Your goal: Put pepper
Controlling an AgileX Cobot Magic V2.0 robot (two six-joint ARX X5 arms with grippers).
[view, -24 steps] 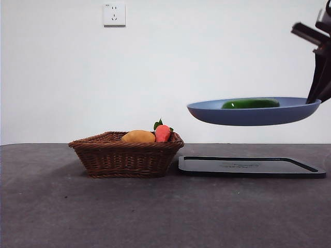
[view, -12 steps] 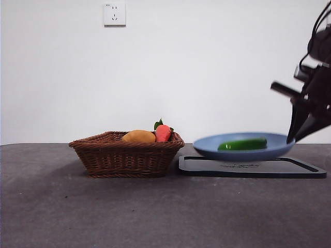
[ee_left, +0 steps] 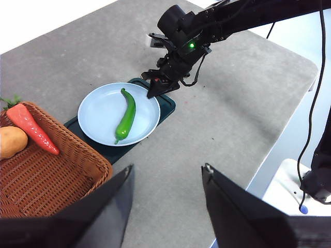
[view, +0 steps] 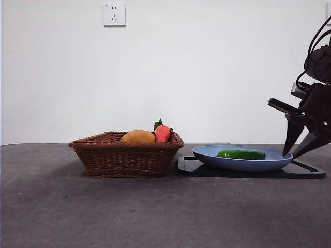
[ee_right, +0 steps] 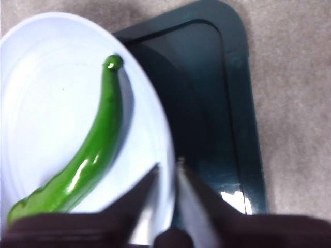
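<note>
Front view shows the green pepper (view: 241, 154) lying lengthwise in the blue plate (view: 207, 153), and the plate sits on the dark tray (view: 310, 170) that lies flat on the grey table (view: 103, 212). At the plate's 3 o'clock rim stands the right gripper (view: 299, 150), its two black jaws spread apart and pointing down, one to each side of the rim; whether either jaw touches the plate cannot be told. From that gripper, the pepper lies toward 9 o'clock, near but apart from the jaws.

In the right wrist view the plate's edge runs into the narrow gap between the jaws, with the curved pepper (ee_right: 85, 157) on the plate's inner surface beside them, not touching.

The left wrist view looks down from well above: the left gripper (ee_left: 165, 199) hangs high with its jaws wide apart, holding nothing, far from the pepper (ee_left: 125, 115).

At the plate's 9 o'clock in the front view stands a wicker basket (view: 126, 157) holding a yellow-orange fruit (view: 138, 137) and a red-orange vegetable with green leaves (view: 162, 133).
</note>
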